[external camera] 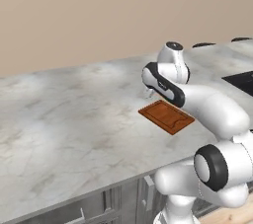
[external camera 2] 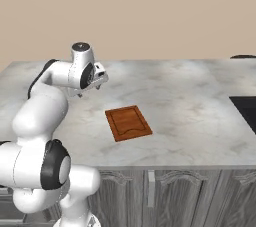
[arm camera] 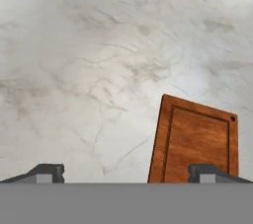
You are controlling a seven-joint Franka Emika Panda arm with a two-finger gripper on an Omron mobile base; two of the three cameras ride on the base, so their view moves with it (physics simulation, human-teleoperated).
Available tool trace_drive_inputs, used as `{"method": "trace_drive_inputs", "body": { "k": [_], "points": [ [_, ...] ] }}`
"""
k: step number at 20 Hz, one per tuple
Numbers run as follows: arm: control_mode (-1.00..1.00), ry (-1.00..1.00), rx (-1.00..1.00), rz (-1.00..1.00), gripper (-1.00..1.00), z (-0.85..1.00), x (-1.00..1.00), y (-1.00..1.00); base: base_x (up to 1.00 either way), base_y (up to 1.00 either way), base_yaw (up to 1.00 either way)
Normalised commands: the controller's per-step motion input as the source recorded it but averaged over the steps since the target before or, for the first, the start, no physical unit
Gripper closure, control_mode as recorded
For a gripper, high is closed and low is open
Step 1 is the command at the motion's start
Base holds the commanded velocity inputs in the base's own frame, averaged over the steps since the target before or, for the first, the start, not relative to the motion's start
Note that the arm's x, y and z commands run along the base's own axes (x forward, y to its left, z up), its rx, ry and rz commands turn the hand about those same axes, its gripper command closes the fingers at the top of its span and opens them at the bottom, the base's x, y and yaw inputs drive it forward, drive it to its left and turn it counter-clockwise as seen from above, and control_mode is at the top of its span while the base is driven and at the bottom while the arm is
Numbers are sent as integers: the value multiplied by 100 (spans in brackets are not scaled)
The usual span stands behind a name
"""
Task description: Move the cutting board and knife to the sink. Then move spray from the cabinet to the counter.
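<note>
Fingers [arm camera: 126, 173] spread wide and empty above the marble surface [external camera: 74, 104], with the cutting board [arm camera: 195, 144] lying flat on it just ahead and off toward one fingertip, long axis running away from the hand, dark sink [external camera 2: 246, 110] well apart.

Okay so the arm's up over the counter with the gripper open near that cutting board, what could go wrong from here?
1. The cutting board lies flat on the counter, so the open gripper may find no edge to pinch and merely push it.
2. In the hand view the board sits off to one side of the gripper, under one fingertip; descending now could land that finger on the wood.
3. The sink is far off along the counter, so a weak grip might drop the board.
</note>
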Motion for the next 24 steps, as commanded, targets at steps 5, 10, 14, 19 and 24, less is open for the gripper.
{"method": "trace_drive_inputs", "body": {
  "k": [5,10,14,19,24],
  "points": [
    [-100,4,0,-10,-100,-8,5,12,0,0,0],
    [-100,0,-9,0,-100,-28,42,12,0,0,0],
    [-100,0,-5,0,-100,-30,44,0,0,0,0],
    [-100,0,-4,0,-100,-28,40,0,0,0,0],
    [-100,0,-7,0,-100,-41,39,0,0,0,0]
  ]
}}
